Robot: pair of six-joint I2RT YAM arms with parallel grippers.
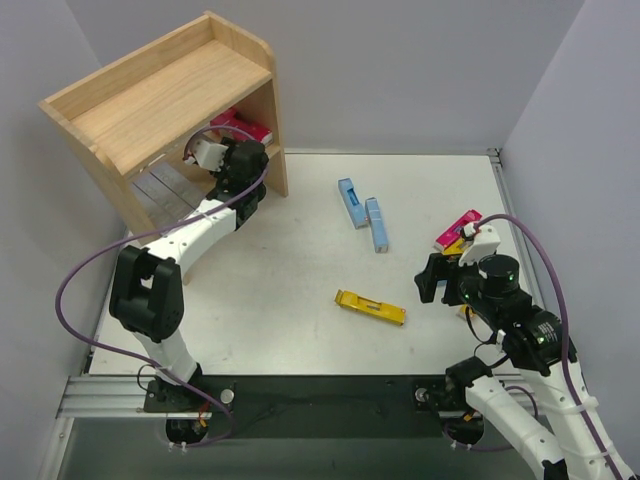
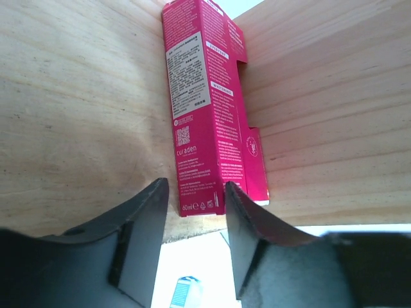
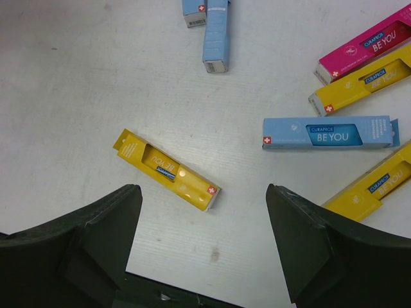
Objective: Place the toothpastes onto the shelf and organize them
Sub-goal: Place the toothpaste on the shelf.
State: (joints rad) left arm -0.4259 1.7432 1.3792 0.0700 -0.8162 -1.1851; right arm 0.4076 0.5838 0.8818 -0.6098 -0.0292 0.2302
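Note:
The wooden shelf (image 1: 170, 95) stands at the back left. Two magenta toothpastes (image 1: 245, 128) lie side by side on its lower tier (image 2: 77, 115). My left gripper (image 1: 228, 143) reaches in there. In the left wrist view the near magenta carton (image 2: 196, 102) ends right at the tips of my left gripper (image 2: 196, 192), whose jaws stand narrowly apart and do not clamp it. My right gripper (image 1: 440, 282) hovers open over the table's right side. Below my right gripper (image 3: 202, 189) lie a yellow carton (image 3: 167, 170), a light blue one (image 3: 331, 133) and more yellow (image 3: 359, 86) and magenta (image 3: 363, 50) cartons.
Two light blue cartons (image 1: 351, 202) (image 1: 377, 223) lie mid-table, and a lone yellow one (image 1: 370, 307) lies nearer the front. The shelf's right side panel (image 1: 278, 140) stands next to my left wrist. Grey walls close in the table on three sides.

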